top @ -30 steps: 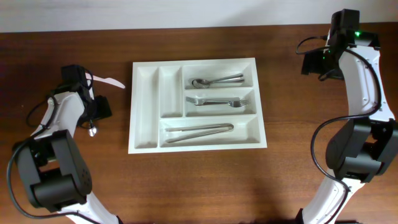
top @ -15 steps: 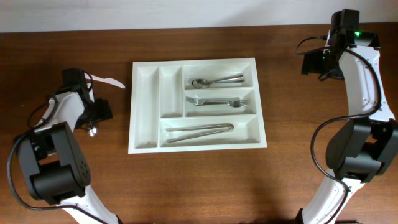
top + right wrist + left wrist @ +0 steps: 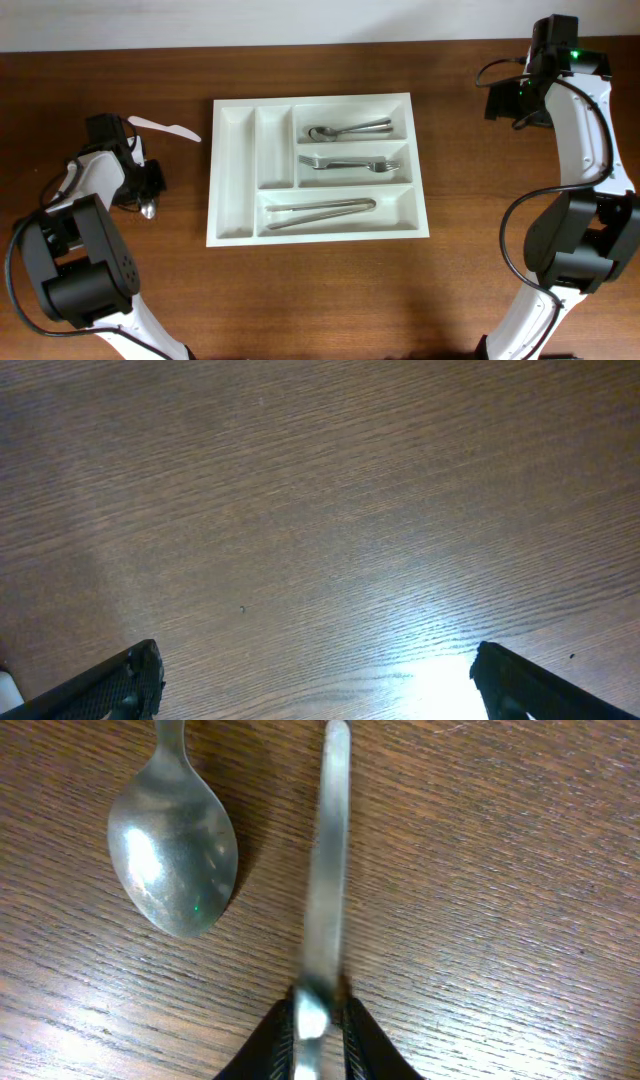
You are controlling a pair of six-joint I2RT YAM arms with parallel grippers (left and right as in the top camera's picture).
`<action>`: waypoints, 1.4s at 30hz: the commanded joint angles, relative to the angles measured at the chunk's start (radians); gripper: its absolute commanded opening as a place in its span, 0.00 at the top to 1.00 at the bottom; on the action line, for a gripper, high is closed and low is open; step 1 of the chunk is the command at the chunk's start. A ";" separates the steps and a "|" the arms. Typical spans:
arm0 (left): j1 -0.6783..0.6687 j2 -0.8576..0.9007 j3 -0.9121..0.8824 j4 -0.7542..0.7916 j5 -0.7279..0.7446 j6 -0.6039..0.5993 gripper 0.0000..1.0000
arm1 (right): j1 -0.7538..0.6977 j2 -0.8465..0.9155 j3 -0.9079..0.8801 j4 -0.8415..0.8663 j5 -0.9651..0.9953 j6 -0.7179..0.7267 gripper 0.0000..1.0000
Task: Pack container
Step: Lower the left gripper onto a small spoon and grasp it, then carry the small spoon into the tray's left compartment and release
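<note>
The white container (image 3: 232, 170) lies in the middle of the table, with a spoon (image 3: 350, 129), a fork (image 3: 345, 162) and tongs (image 3: 320, 211) in its three long compartments. Its two narrow slots hold nothing. Left of it, my left gripper (image 3: 150, 182) is down at the table. In the left wrist view that gripper (image 3: 318, 1010) is shut on a flat metal cutlery handle (image 3: 328, 860) lying on the wood, with a metal spoon (image 3: 175, 860) next to it. My right gripper (image 3: 320, 680) is open above bare wood at the back right.
A white plastic knife (image 3: 165, 127) lies on the table behind the left gripper, left of the container's back corner. The right arm (image 3: 580, 120) stands along the right edge.
My left gripper was open; it has moved down a little and closed on the metal handle. The right arm has not moved.
</note>
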 commanded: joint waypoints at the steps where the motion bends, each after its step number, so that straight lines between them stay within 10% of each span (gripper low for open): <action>1: 0.005 0.041 -0.006 -0.005 0.005 0.008 0.92 | 0.005 -0.020 0.009 0.000 -0.002 -0.007 0.01; 19: -0.057 0.024 0.189 -0.190 0.066 -0.033 0.98 | 0.005 -0.020 0.009 0.000 -0.002 -0.007 0.01; 42: -0.478 -0.035 0.425 -0.286 0.051 -0.177 0.98 | 0.005 -0.020 0.009 0.000 -0.002 -0.007 0.01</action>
